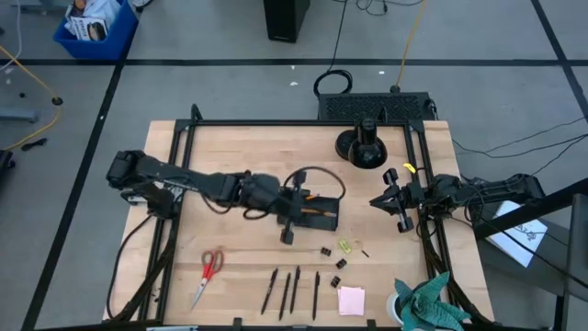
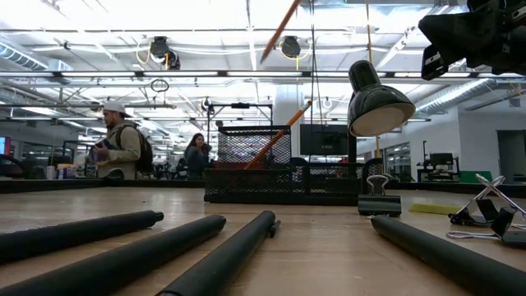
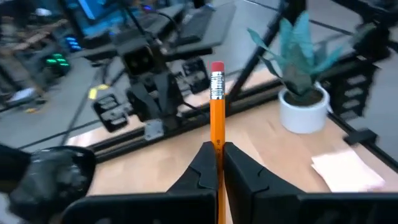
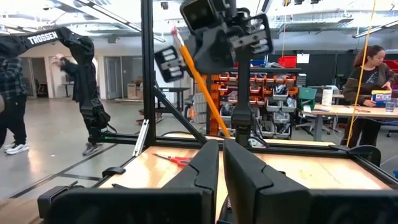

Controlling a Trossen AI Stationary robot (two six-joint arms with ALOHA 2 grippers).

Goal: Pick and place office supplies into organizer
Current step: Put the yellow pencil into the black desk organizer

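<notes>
My left gripper (image 1: 303,204) hangs over the black organizer (image 1: 323,219) at mid-table, shut on an orange pencil (image 3: 217,106). Another orange pencil (image 2: 275,138) leans inside the organizer (image 2: 255,177). On the wood near the front lie the red-handled scissors (image 1: 209,273), several black pens (image 1: 292,292), black binder clips (image 1: 338,265), a yellow-green piece (image 1: 345,245) and a pink sticky pad (image 1: 351,300). My right gripper (image 1: 388,199) waits at the right side, shut and holding nothing. My left gripper pinches the pencil's shaft (image 3: 217,148) between its two fingers. The eraser end (image 3: 217,67) stands out above the fingertips. The pencil is lifted clear and slants, eraser end up (image 4: 178,36), its lower length (image 4: 217,115) reaching down toward the organizer.
A black lamp with a round base (image 1: 361,147) stands behind the organizer. A potted teal plant (image 1: 427,303) sits at the front right corner. The black frame rails (image 1: 179,165) run along the table's sides. People stand in the room beyond the table.
</notes>
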